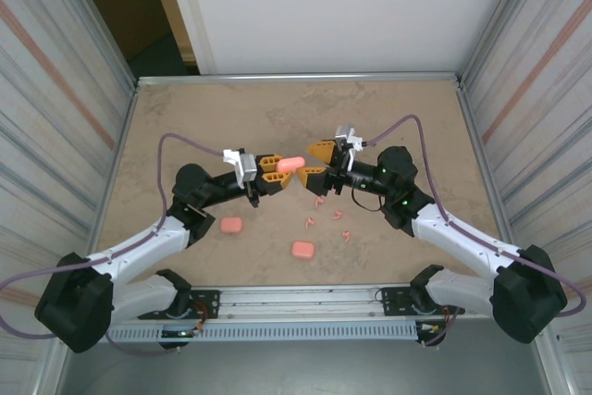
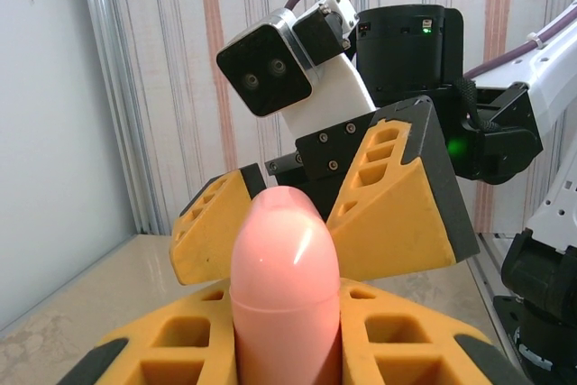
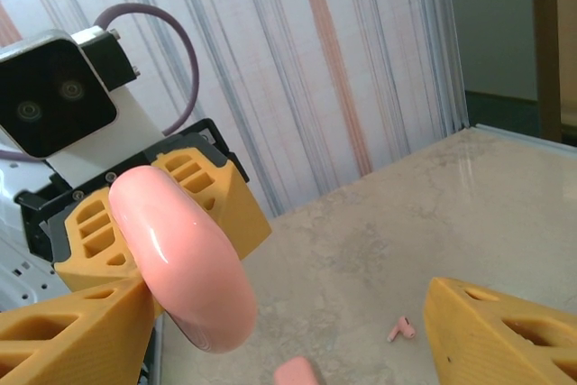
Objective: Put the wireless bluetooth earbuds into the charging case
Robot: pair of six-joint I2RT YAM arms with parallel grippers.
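Curtain-like walls (image 1: 55, 108) with faint reddish stripes close in both sides, and a plain white panel (image 1: 324, 6) stands behind. Between them lies a tan, stone-patterned table (image 1: 185, 117) with a metal rail along its near edge.

The left arm (image 1: 148, 242) and the right arm (image 1: 462, 238) reach inward and meet nose to nose over the middle of the table.

The left gripper (image 1: 280, 169) is clamped on a pink charging case (image 1: 292, 164), which is lifted off the surface and juts out beyond the orange fingers. The left wrist view shows the case (image 2: 284, 277) standing up between the two pads. The right gripper (image 1: 314, 162) has its jaws spread wide, one finger on either side of the case's free end. Whether either finger touches the case cannot be told.

Two more pink cases lie flat on the table: one (image 1: 230, 226) near the left arm, the other (image 1: 302, 250) closer to the rail.

The wireless bluetooth earbuds (image 1: 310, 222) lie scattered on the table below the right gripper, apart from both claws. One earbud (image 3: 402, 329) shows between the right gripper's fingers.
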